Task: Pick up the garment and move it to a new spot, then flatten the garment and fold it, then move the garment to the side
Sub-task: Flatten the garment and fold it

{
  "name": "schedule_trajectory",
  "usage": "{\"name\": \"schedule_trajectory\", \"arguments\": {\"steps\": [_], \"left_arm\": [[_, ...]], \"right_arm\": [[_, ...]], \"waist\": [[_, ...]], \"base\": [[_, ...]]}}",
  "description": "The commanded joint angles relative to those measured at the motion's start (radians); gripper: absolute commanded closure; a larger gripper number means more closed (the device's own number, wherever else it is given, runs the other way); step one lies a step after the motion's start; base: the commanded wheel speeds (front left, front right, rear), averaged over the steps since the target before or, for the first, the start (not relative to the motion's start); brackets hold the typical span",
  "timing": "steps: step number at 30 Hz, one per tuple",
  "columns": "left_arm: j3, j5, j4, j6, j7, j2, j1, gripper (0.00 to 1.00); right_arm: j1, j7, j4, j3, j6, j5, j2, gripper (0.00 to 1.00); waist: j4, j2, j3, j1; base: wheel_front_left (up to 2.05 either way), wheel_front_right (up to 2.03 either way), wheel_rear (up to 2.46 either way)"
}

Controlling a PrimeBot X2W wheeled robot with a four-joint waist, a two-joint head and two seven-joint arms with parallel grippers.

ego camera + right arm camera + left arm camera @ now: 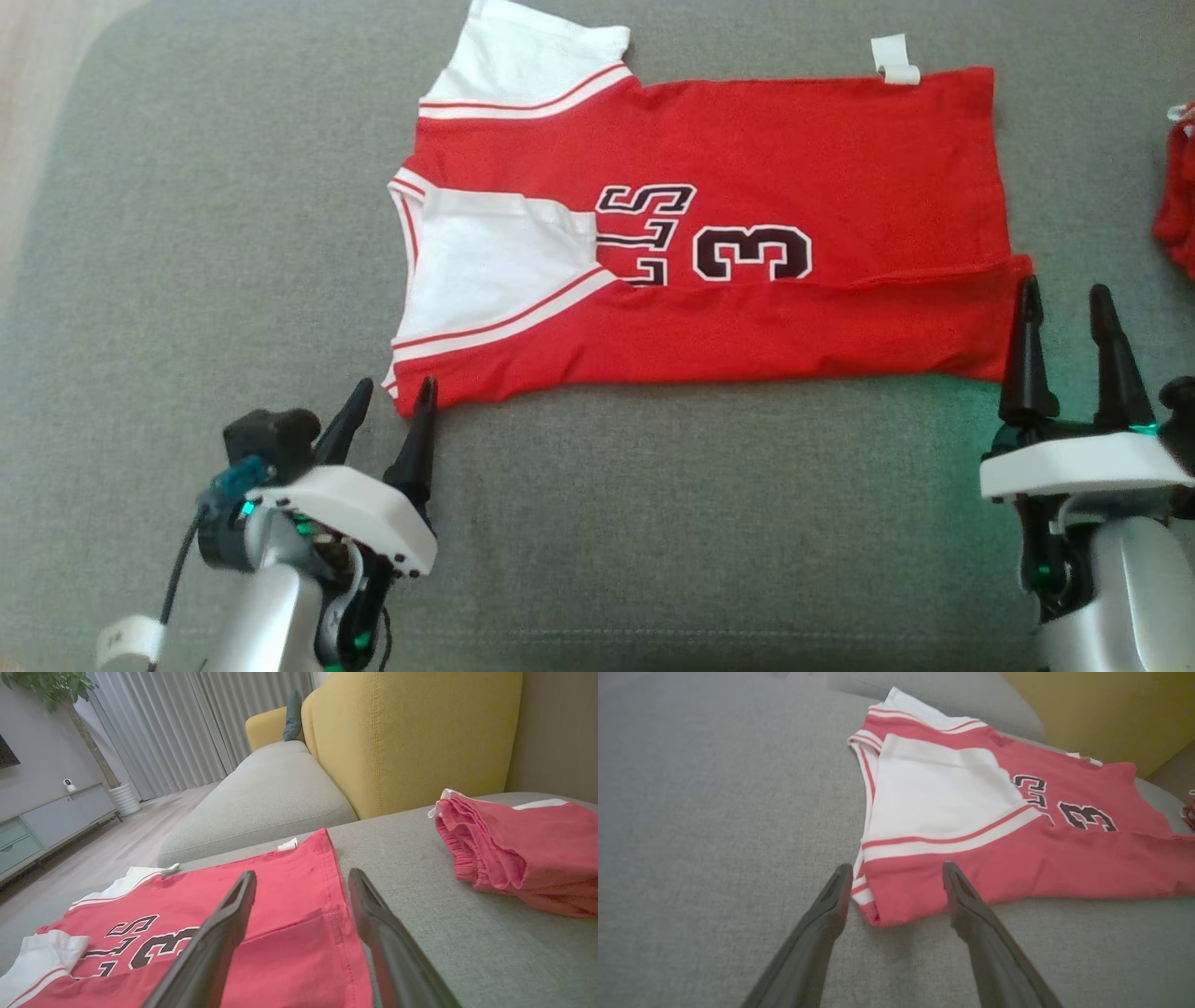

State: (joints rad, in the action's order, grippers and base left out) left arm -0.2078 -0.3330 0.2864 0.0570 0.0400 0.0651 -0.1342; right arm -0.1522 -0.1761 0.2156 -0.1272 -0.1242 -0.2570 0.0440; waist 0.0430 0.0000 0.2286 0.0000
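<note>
Left gripper (396, 383) stands wide and empty, its fingertips either side of the near collar corner of the jersey (794, 140). Right gripper (1064, 285) is just as wide and empty at the near hem corner. The jersey lies flat and sideways on the grey cushion (653, 523), its near long edge already turned up over the number, so folding looks under way. Next likely comes the near edge: both arms must pinch it at its two corners without dragging the near fold open. The far sleeve (532, 56) and a white tag (894, 61) stick out beyond the far edge. Red shorts (1178, 215) crowd the right side, limiting where the jersey can go.
</note>
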Motion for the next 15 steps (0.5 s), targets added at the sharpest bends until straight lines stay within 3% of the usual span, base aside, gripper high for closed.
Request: {"name": "schedule_trajectory", "arguments": {"steps": [1, 7, 13, 14, 15], "left_arm": [[0.042, -0.014, -0.03, -0.007, -0.011, 0.016, -0.03, 0.0], [0.069, -0.063, -0.008, -0.048, -0.089, 0.009, -0.053, 0.0], [0.067, -0.092, 0.025, -0.058, -0.163, 0.009, -0.057, 0.0], [0.067, -0.098, 0.027, -0.057, -0.17, 0.008, -0.057, 0.05], [0.066, -0.101, 0.026, -0.057, -0.174, 0.008, -0.057, 0.25]], "right_arm": [[-0.016, -0.007, -0.037, 0.03, -0.007, -0.006, 0.006, 0.0], [-0.026, -0.012, -0.04, 0.042, -0.007, -0.009, 0.006, 0.0], [-0.029, -0.014, -0.037, 0.039, -0.007, -0.008, 0.006, 0.0], [-0.029, -0.014, -0.037, 0.038, -0.007, -0.007, 0.006, 0.0], [-0.029, -0.013, -0.035, 0.036, -0.007, -0.006, 0.006, 0.0]], "waist": [[-0.004, 0.0, 0.006, 0.0], [-0.024, 0.0, 0.029, 0.0], [-0.041, 0.0, 0.038, 0.0], [-0.042, 0.0, 0.039, 0.0], [-0.043, 0.0, 0.04, 0.0]], "base": [[0.0, 0.0, 0.0], [0.0, 0.0, 0.0], [0.0, 0.0, 0.0], [0.0, 0.0, 0.0], [0.0, 0.0, 0.0]]}}
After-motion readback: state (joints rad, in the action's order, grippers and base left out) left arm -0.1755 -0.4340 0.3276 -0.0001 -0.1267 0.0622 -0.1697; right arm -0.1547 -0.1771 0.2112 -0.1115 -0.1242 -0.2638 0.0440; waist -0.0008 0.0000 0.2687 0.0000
